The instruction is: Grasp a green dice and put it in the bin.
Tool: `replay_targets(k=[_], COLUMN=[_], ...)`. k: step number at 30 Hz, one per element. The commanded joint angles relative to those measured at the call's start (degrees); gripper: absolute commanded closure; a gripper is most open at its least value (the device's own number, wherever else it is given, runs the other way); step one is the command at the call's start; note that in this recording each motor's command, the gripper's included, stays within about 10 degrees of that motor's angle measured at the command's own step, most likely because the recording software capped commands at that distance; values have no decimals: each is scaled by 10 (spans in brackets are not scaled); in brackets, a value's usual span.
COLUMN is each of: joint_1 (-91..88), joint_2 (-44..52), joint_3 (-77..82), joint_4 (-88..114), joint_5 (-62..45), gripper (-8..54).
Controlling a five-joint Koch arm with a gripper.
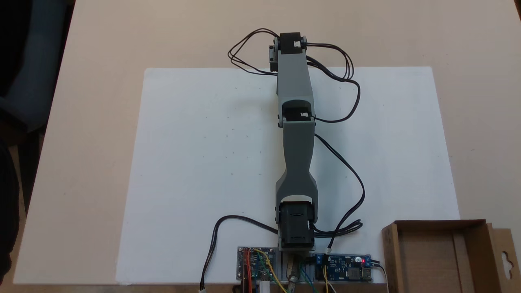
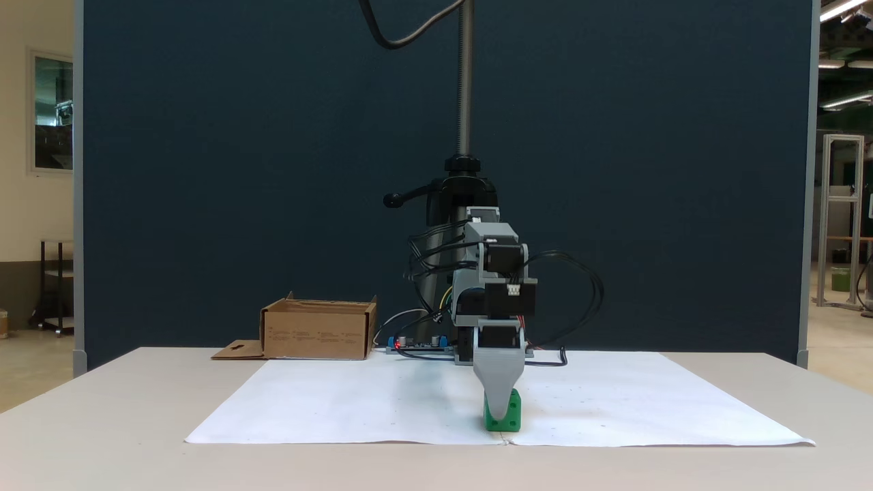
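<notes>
In a fixed view from the front, the green dice sits on the white paper near its front edge. My gripper points down at a slant onto it, and the grey front finger covers the middle of the dice's face. The other finger is behind it, so the jaw gap is hidden. In a fixed view from above, my arm stretches across the paper and its wrist hangs over that spot, near the paper's far edge. The bin, a brown cardboard box, stands beside the arm's base with its flap folded out.
A white paper sheet covers the middle of the beige table. Circuit boards and loose black cables lie around the arm's base. A dark blue partition stands behind the table.
</notes>
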Motion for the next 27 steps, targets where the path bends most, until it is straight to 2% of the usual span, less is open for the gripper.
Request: replay_targets(k=[1, 12, 16, 19, 22, 27], joint_1=[-9, -9, -10, -9, -9, -7], joint_2=[13, 4, 2, 2, 1, 1], joint_3=[-26, -26, -26, -26, -25, -26], joint_4=[-16, -18, -18, -17, -16, -17], joint_5=[-22, -22, -21, -21, -20, -20], gripper=[39, 44, 73, 121, 126, 206])
